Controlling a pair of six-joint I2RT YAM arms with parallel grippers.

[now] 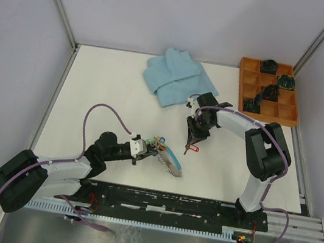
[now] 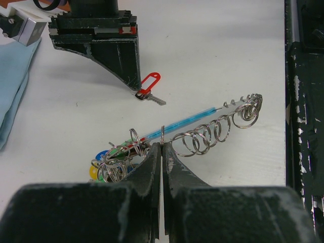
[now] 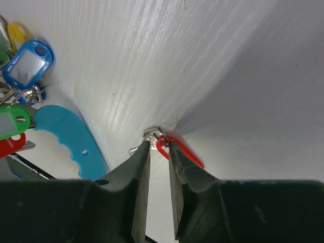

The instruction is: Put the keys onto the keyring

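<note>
The keyring (image 2: pixel 202 134), a grey coil loop with a light-blue segment, lies low over the table with several tagged keys (image 2: pixel 109 164) bunched at its near end. My left gripper (image 2: pixel 162 145) is shut on a thin wire ring of it. The keyring also shows in the top view (image 1: pixel 172 164) just right of my left gripper (image 1: pixel 153 148). A key with a red tag (image 3: pixel 185 153) lies on the table. My right gripper (image 3: pixel 158 146) points down with its tips still slightly open around the small ring joining the key and the tag. The key shows in the left wrist view (image 2: pixel 149 83) and the top view (image 1: pixel 194 149).
A folded light-blue cloth (image 1: pixel 172 77) lies at the back centre. An orange compartment tray (image 1: pixel 251 65) with dark objects stands at the back right. Blue (image 3: pixel 28 63), green (image 3: pixel 10 126) and yellow (image 3: pixel 17 33) tags lie left of my right gripper.
</note>
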